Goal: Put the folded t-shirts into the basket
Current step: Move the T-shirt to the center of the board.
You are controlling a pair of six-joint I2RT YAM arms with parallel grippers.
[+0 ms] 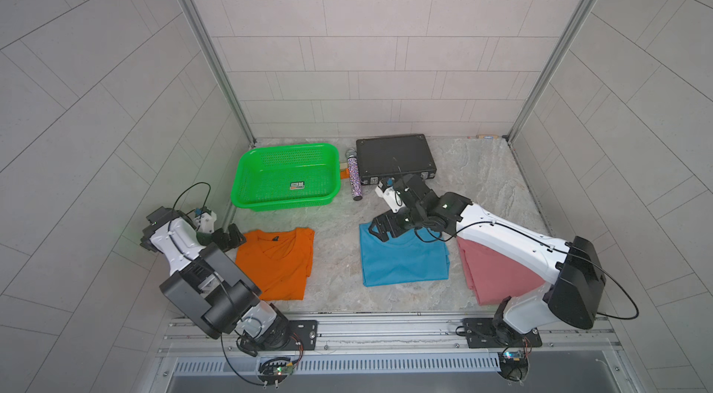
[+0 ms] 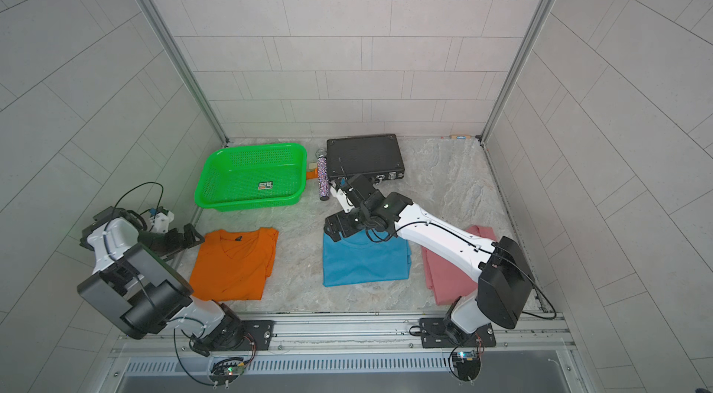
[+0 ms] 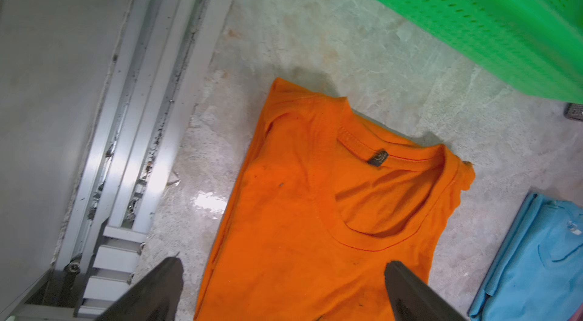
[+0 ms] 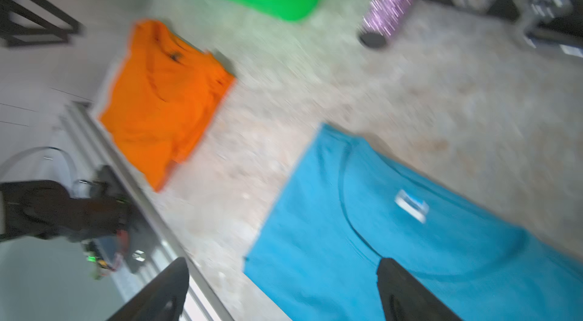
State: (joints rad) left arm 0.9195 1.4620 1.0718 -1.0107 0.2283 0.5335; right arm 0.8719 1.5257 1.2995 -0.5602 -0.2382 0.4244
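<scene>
Far left, left hand (image 1: 233, 236): jaws spread wide with nothing in them, sitting just beside the collar-end corner of the orange tee (image 1: 276, 263). Can't tell if a finger brushes the cloth.
orange tee: folded flat on the worktop (image 1: 335, 256), front left, neck label facing up.
basket (image 1: 287, 205): green one at the back left, just behind the orange tee. None of the tees are in it yet, only a sticker on its floor.
blue tee (image 1: 405, 263): folded flat mid-worktop, apart from the basket. Pretty sure this is the one I'm going for. I'd come down low at the corner so one finger slides under the whole stack of layers and not just the top one, pinch deep, then lift slowly so the fold doesn't flop open on the way over.
right hand (image 1: 380, 231): wide open and empty, hanging over the blue tee's collar-end corner on the basket side. One finger is over cloth and the other is past the edge. The wrist view is smeared, so I can't say if it's touching.
pink tee (image 1: 497, 275): far right, flat on the worktop, partly hidden under my right arm.
</scene>
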